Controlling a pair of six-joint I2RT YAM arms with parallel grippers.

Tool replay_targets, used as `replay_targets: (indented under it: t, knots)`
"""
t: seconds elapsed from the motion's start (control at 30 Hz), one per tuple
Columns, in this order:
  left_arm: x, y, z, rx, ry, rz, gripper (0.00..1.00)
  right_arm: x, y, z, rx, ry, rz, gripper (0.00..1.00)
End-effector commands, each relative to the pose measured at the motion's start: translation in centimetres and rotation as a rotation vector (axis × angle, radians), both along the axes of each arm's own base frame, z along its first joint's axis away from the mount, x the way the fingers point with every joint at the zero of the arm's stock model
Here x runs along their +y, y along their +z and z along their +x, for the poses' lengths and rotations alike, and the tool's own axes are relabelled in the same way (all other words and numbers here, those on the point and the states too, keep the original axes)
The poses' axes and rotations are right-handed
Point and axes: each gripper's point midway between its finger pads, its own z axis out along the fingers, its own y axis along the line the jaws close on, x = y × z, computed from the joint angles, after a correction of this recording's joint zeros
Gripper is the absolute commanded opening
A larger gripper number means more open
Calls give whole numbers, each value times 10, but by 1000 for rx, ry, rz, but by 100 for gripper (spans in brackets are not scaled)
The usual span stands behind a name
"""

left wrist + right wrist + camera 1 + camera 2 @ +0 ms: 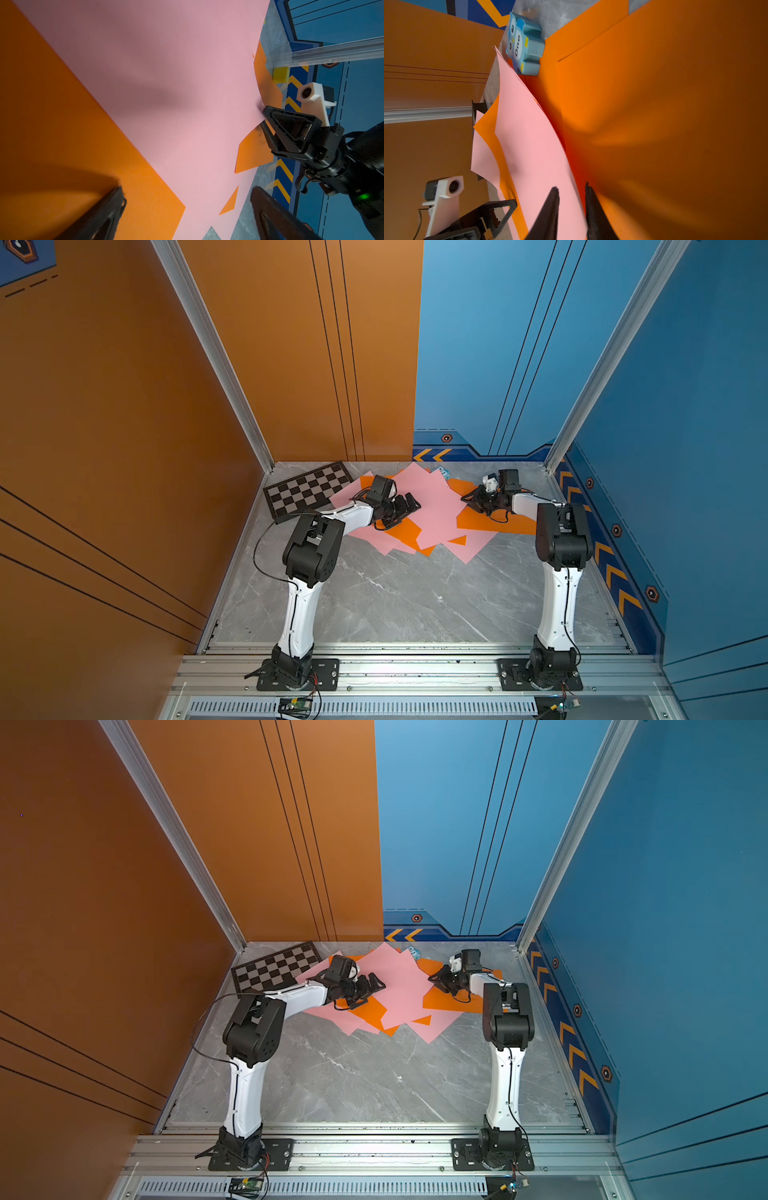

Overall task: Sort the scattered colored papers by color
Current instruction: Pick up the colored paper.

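Heaped in one overlapping spread by the far edge of the desk [395,605], around its middle and reaching toward the right edge: colored papers [436,506], pink and orange mixed. No sorting visible yet.

Across the middle of the heap, topmost: pink sheet [399,986], with the edge nearest the desk's right edge curled up off the orange sheet [494,522] beneath.

At that raised edge, set low and sideways: right end effector [571,188], jaws near together with a narrow gap showing and the pink edge between them. Firmly pinched or not, cannot tell. Probably angled this way because a thin flat sheet offers no hold except at a lifted rim.

Just above the heap's left part, where orange shows beside pink: left end effector [409,512], jaws spread wide, holding nothing. Possibly placed to pin the lower sheets while the pink one is drawn off, though only a guess.

Off to the sides and no part of the sort: checkered board [307,489] at the far left corner, blue owl toy [523,43] by the far edge against the papers, yellow cube [280,73] near the far right corner.

Likely risk: neighbouring sheets dragged along, given the overlap.
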Motion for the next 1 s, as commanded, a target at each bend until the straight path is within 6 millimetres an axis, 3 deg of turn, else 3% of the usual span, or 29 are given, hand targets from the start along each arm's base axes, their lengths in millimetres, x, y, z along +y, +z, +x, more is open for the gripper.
replay_targets:
  t: [0.0, 0.1, 0.33, 0.7, 0.97]
  knots:
    - [6, -27, -14, 89, -6, 12, 99, 0, 14, 0, -32, -7, 9, 13]
    - [6, -20, -13, 80, -6, -4, 99, 0, 25, 1, -49, -8, 13, 1]
    - [-4, 12, -11, 66, 16, -115, 98, 3, 61, -4, -102, -7, 8, 0]
    - [-44, 34, -19, 124, 83, -281, 98, 5, 165, -21, -260, -35, 29, 0]
    - [-82, 58, 1, 81, 114, -507, 98, 17, 222, -37, -347, -18, 66, 0]
